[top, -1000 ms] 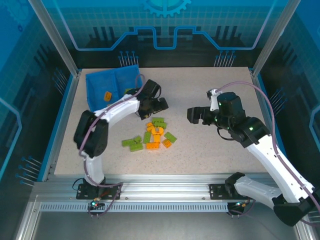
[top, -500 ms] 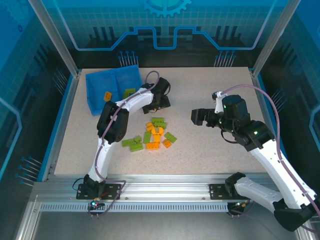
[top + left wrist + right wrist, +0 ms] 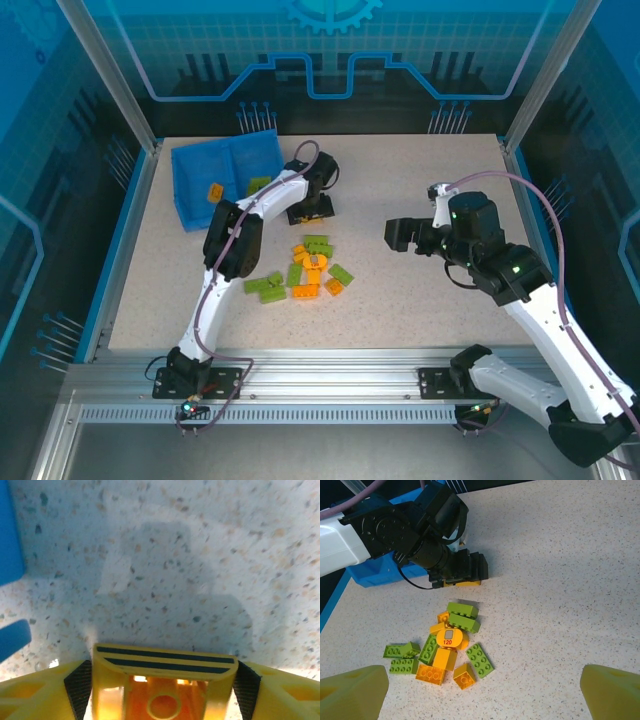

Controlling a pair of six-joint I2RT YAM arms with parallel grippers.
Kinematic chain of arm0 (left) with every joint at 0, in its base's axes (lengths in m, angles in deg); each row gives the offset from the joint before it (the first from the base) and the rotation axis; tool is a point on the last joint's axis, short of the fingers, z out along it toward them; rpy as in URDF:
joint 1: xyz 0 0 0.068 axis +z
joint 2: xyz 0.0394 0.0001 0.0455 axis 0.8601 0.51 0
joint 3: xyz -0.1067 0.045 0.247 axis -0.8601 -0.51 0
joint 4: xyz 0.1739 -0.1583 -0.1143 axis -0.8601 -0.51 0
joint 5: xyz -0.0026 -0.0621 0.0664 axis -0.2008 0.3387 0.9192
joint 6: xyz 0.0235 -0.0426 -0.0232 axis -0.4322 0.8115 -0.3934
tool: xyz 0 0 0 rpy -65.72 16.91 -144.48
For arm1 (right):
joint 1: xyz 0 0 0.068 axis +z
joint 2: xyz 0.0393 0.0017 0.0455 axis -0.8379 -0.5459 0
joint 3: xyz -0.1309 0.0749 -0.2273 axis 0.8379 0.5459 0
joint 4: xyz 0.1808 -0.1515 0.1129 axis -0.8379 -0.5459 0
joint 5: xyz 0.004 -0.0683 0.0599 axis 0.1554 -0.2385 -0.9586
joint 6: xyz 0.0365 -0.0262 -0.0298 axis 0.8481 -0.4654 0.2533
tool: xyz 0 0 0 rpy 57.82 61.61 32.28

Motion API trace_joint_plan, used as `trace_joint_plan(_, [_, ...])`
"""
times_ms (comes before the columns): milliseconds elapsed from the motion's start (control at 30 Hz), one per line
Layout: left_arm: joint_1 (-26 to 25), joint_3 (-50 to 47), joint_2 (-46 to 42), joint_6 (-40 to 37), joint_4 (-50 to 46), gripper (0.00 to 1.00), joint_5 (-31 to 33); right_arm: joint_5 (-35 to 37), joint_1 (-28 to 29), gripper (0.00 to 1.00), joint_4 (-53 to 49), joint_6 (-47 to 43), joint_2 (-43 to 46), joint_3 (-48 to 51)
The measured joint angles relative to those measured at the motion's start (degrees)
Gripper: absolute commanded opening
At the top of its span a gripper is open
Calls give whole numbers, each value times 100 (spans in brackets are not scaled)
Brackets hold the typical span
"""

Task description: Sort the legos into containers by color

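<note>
Overhead, the left tool [image 3: 310, 211] sits low on the speckled tabletop [image 3: 420, 320], between the blue tray [image 3: 195, 165] and the loose pile of legos [image 3: 310, 270] — probably picking one for sorting. One orange brick [image 3: 213, 191] and one green brick [image 3: 258, 184] lie in separate compartments. The right tool [image 3: 402, 235] hangs well apart.

Left wrist: dark textured pads [image 3: 77, 690] touch both sides of a glossy yellow-orange brick [image 3: 162, 680], so the jaws stand at its width, gripping it.

Right wrist: smooth yellow fingertips [image 3: 352, 690] are spread wide with nothing between them, off to the right of the studded orange-and-green heap.
</note>
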Motion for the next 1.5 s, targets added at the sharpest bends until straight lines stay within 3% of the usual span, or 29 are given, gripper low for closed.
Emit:
trace_joint_plan(367, [-68,-1071,-693,-192,72,59,-157,-107,0,100,9,140,-37,2])
trace_joint_plan(667, [-129,-1329,-1816,-243,20,54,107,-1615,0,100,623,90,-407,251])
trace_joint_plan(900, [-4,-1331,-2868,-260,-7,54,570,-2041,7,100,835,96,-610,254])
trace_joint_plan(1000, [374,-1410,-3261,-258,0,54,678,-2048,7,100,870,96,-610,254])
trace_joint_plan(1200, [1786,-1622,-3646,-166,2,56,837,-2033,7,100,883,96,-610,254])
trace_joint_plan(1333, [2505,-1751,-3550,-81,-2,58,892,-1950,7,100,876,98,-595,254])
trace_joint_plan(1500, [2927,-1670,-3010,61,35,64,664,-1886,7,100,874,101,-509,254])
